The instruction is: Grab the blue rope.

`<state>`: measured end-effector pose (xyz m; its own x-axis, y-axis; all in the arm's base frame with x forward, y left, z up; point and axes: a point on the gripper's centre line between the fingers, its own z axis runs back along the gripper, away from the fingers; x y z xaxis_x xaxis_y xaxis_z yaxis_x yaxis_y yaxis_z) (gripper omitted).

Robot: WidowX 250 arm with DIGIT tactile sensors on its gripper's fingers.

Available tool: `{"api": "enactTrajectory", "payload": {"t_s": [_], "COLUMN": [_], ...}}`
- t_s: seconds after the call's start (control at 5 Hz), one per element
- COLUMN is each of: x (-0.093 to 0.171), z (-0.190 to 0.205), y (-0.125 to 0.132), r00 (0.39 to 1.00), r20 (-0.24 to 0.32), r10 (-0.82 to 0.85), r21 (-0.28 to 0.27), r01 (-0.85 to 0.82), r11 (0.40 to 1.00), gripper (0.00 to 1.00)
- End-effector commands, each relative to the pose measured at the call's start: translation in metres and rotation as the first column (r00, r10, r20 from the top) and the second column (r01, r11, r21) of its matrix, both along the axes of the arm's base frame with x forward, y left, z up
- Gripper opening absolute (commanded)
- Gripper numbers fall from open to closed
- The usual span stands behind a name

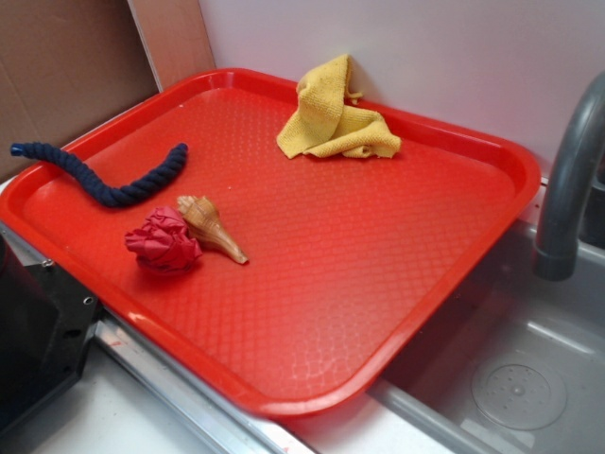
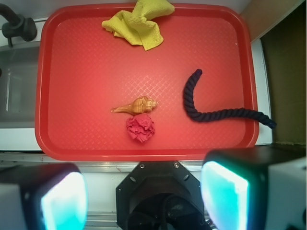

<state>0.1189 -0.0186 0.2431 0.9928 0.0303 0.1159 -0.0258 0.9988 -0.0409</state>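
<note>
A red tray with a fine diamond-textured floor sits over a steel sink, its long edge against a pale wall. A grey tap curves up at the tray's 3 o'clock side in the exterior view, and a brown board stands at the 10 o'clock corner. A strip of pale counter runs along the tray's near edge in the wrist view.

In the wrist view a crumpled yellow cloth lies at the tray's 12 o'clock edge, leaning on the rim. Near the middle lies a tan seashell, its pointed end toward 9 o'clock, and touching it at 6 o'clock is a crumpled red ball.

The blue rope lies at the tray's 3 o'clock side in that view. It bends in a hook: one end sits on the tray floor toward 1 o'clock, the body curves down and runs out toward 4 o'clock, and the far end crosses the rim and hangs past it.

The gripper hovers high above the tray's 6 o'clock edge, looking straight down. Its two fingers are spread wide, holding nothing, well apart from the rope.
</note>
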Motion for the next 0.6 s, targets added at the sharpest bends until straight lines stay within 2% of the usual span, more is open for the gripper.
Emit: {"api": "enactTrajectory", "payload": {"t_s": [0.0,0.2,0.4], "x": [0.000,0.012,0.029], "z": [0.000,-0.050,-0.080], "y": [0.000,0.033,0.058], "r00": [1.000,0.993,0.983], "r20": [0.000,-0.012,0.011], "r10": [0.000,-0.120,-0.183], "r21": [0.000,0.038,0.064], "r01": [0.000,0.120,0.182], "r11": [1.000,0.992,0.981], "gripper": [1.00,1.00,1.00]}}
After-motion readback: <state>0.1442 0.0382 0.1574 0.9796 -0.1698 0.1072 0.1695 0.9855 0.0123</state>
